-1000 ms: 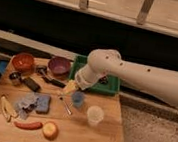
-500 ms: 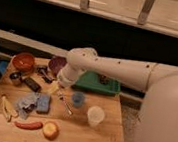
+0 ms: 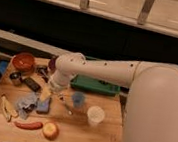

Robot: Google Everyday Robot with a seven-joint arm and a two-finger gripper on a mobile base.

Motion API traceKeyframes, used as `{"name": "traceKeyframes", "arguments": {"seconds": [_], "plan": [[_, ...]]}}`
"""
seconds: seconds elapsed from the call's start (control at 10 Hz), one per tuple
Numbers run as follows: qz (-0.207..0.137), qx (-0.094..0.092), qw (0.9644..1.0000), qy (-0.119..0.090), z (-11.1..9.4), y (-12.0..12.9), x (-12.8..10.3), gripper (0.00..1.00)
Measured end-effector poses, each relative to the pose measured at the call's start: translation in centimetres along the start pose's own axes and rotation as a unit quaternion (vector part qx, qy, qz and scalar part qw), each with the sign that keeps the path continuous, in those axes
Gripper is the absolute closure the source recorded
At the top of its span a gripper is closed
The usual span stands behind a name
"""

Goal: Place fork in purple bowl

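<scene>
The fork (image 3: 65,105) is a thin silver piece lying flat on the wooden table (image 3: 82,135), just left of the blue cup (image 3: 78,99). The purple bowl (image 3: 50,63) sits at the back left, and only a sliver of its rim shows behind my arm. My gripper (image 3: 46,93) hangs low over the table at the end of the white arm (image 3: 107,71). It is left of the fork's near end and right above the blue sponge (image 3: 42,105). The fork lies free of it.
An orange-red bowl (image 3: 23,61) stands at the back left, with a small metal cup (image 3: 15,77) and a dark black-handled utensil (image 3: 31,83) near it. A green tray (image 3: 100,86) is at the back. A white cup (image 3: 95,115), an apple (image 3: 50,130), a red pepper (image 3: 28,124) and a banana (image 3: 6,108) lie in front.
My arm has swung left across the table and now covers most of the purple bowl. The gripper has moved left and down, from near the green tray to over the blue sponge.
</scene>
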Motion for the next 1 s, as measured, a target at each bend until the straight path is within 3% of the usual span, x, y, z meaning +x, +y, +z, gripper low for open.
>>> {"name": "traceKeyframes", "arguments": {"seconds": [0.3, 0.7, 1.0], "plan": [[0.005, -0.006, 1.0000, -0.003, 0.1, -0.1, 0.1, 0.34], [0.032, -0.012, 0.9994, -0.006, 1.2, -2.7, 1.5, 0.34], [0.043, -0.004, 0.9991, -0.002, 1.2, -4.7, 1.7, 0.34]]}}
